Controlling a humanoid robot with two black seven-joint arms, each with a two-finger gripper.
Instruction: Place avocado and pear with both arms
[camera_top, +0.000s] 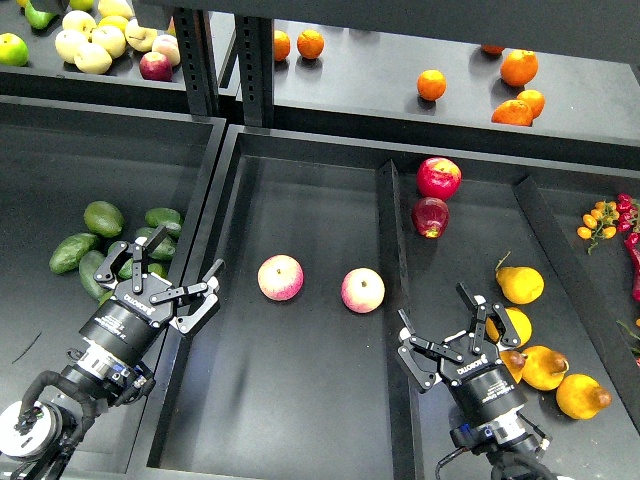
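Several dark green avocados (103, 217) lie in the left bin. My left gripper (158, 268) is open and empty, just right of them, over the bin's right wall. Several golden-yellow pears (520, 284) lie in the right bin. My right gripper (443, 321) is open and empty, just left of the pears, its right finger close to one pear (516, 326). Two pink-yellow apples (281, 277) lie in the middle tray (300, 400).
Two red apples (439, 178) lie at the back of the right bin. A divider (392, 250) separates the middle tray from the right bin. Oranges (519, 68) and pale apples (92, 43) sit on the back shelf. Small tomatoes (598, 219) lie far right.
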